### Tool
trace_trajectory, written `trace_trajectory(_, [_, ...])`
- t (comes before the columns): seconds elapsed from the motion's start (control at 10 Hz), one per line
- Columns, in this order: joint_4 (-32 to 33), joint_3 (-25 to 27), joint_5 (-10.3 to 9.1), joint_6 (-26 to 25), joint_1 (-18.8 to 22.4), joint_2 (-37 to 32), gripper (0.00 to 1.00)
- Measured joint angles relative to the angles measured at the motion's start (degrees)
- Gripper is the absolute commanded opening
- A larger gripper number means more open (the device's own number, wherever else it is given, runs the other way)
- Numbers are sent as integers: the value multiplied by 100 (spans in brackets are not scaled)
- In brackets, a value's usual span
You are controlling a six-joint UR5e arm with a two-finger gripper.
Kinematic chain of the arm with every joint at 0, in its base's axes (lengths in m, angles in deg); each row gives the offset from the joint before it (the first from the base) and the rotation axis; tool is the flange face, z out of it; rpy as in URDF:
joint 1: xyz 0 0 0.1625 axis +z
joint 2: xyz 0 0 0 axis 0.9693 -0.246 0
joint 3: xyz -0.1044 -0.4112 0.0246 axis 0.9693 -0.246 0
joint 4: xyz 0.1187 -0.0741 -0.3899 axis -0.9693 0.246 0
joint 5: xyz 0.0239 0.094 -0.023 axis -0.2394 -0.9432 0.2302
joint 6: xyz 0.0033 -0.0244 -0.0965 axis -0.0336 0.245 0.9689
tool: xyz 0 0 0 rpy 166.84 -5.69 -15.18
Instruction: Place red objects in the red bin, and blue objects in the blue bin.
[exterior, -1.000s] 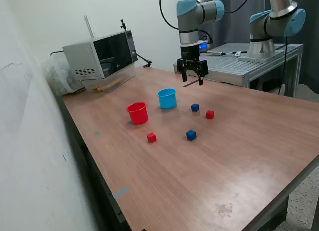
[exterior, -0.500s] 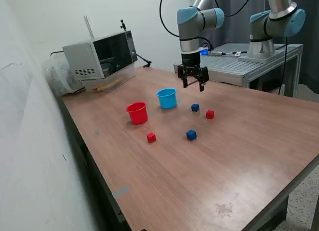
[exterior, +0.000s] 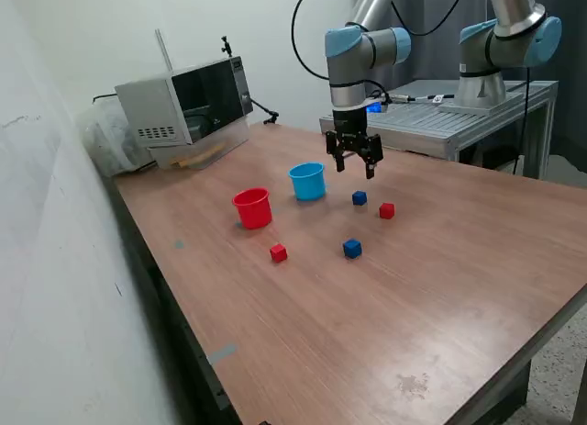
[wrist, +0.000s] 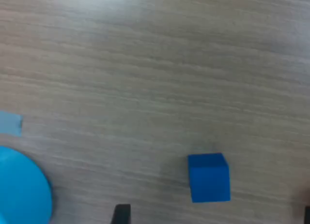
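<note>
In the exterior view, my gripper (exterior: 356,168) hangs open and empty above the table, just beyond a dark blue cube (exterior: 359,198). A red cube (exterior: 387,210) lies beside that cube. A second blue cube (exterior: 352,249) and a second red cube (exterior: 278,252) lie nearer the front. The light blue cup (exterior: 307,181) and the red cup (exterior: 252,208) stand upright toward the exterior view's left. The wrist view shows the blue cube (wrist: 209,177) on the wood, part of the light blue cup (wrist: 22,192) and one dark fingertip (wrist: 121,214).
A microwave (exterior: 186,104) stands at the table's back corner on the exterior view's left. A second robot arm (exterior: 503,44) stands on a metal bench (exterior: 459,122) behind the table. A white wall runs along the exterior view's left.
My gripper has moved down over the table, toward the blue cube near the light blue cup. The cubes and cups have not moved.
</note>
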Motion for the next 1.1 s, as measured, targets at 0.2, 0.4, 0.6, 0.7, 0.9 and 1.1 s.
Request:
trace_trajectory(0.2, [46, 29, -118, 0, 2, 52, 100])
trace_trajectory(0.4, [114, 54, -172, 0, 5, 138, 100])
trace_trajectory(0.6, [172, 73, -189, 0, 7, 213, 100])
trace_trajectory(0.7, [211, 79, -191, 0, 7, 251, 100])
trace_trajectory(0.9, [285, 66, -193, 0, 8, 352, 100])
trace_trajectory(1.1, [336, 26, -194, 5, 7, 442, 100])
